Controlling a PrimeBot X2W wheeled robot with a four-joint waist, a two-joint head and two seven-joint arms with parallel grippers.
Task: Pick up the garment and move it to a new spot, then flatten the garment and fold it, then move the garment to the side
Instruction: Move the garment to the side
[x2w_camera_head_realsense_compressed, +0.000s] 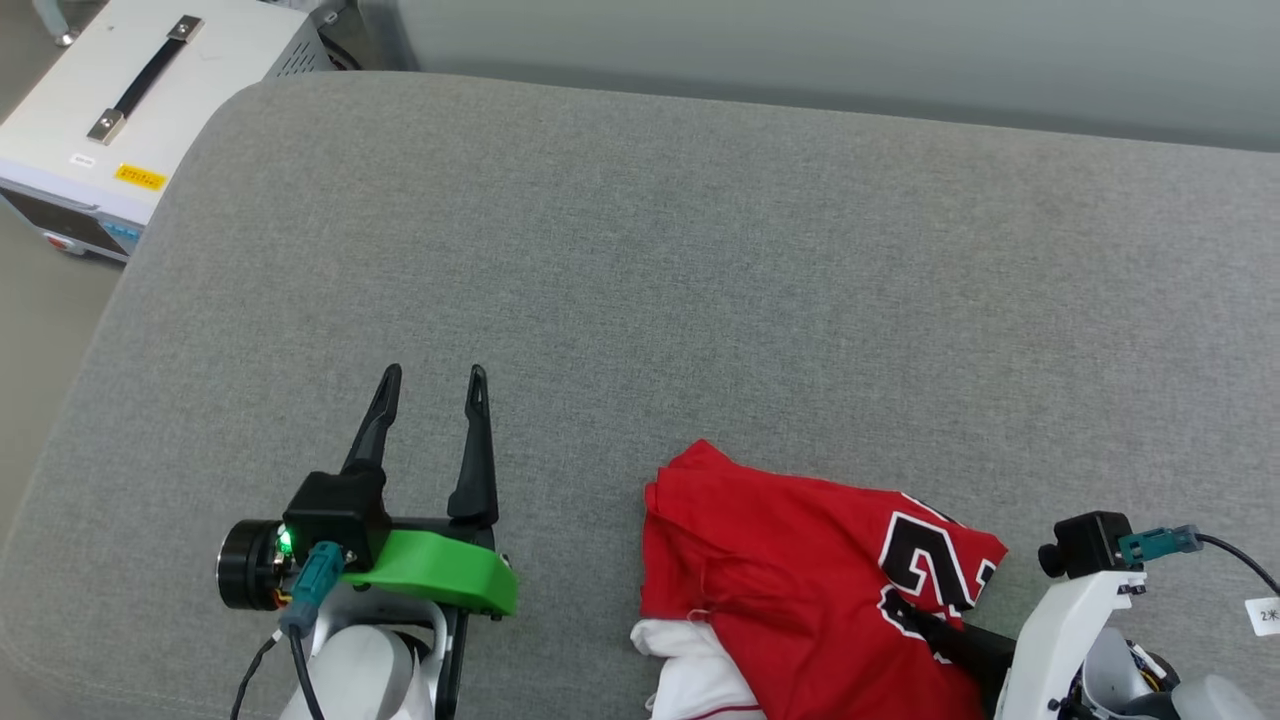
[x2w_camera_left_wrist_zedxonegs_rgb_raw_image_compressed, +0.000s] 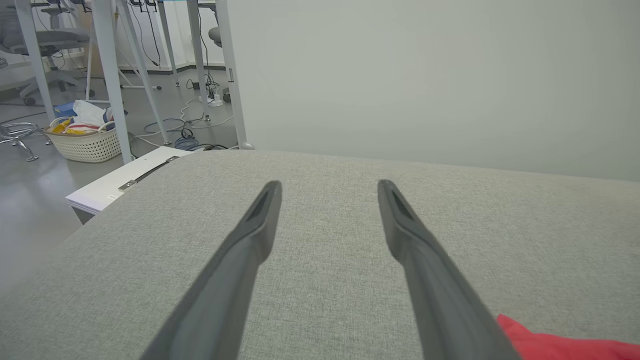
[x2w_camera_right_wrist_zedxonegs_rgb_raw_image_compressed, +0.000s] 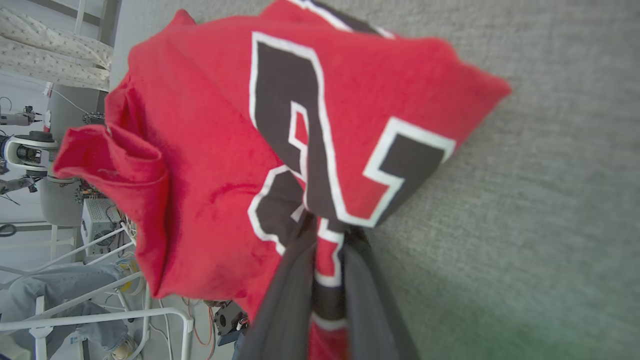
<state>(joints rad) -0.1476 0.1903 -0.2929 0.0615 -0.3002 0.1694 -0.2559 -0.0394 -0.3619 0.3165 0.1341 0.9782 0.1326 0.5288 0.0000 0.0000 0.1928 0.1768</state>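
Note:
The garment is a crumpled red shirt with black, white-outlined lettering and a white sleeve, lying at the near right of the grey cushioned surface. My right gripper is shut on a fold of it by the lettering. In the right wrist view the two dark fingers pinch the garment, which bunches up away from the surface. My left gripper is open and holds nothing, over bare cushion left of the garment. The left wrist view shows its fingers spread apart and a red corner of the garment at lower right.
A white equipment box with a black handle stands beyond the cushion's far left corner. A pale wall runs along the far edge. Past the box, table legs, cables and a woven basket stand on the floor. A person's legs show beyond the cushion's edge.

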